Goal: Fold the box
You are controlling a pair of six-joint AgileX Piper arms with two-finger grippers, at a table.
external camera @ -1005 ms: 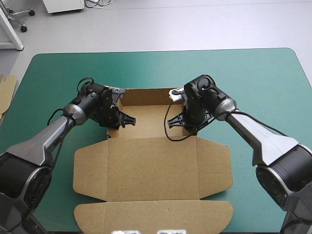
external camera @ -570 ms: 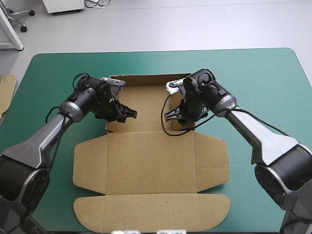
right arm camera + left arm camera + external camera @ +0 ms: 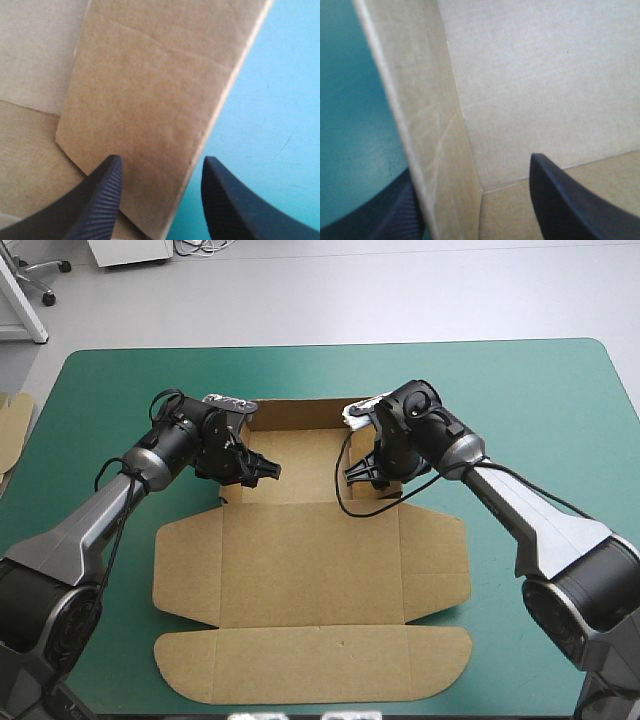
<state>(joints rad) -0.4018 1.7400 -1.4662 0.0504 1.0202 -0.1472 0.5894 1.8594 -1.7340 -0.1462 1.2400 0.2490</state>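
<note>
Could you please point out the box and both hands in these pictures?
box (image 3: 310,570), high view, flat middle panel.
left hand (image 3: 266,473), high view, between its fingertips.
right hand (image 3: 353,477), high view, between its fingertips.

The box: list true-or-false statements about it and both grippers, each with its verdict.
1. The box lies wholly flat on the teal-green cover. False: the walls at its far end stand raised.
2. The left gripper straddles a raised side wall, with one finger outside it and one inside. True.
3. The right gripper has its fingers shut in a point. False: they stand apart, with a wall's edge between them.
4. The lid lies flat toward the table's near edge. True.
</note>
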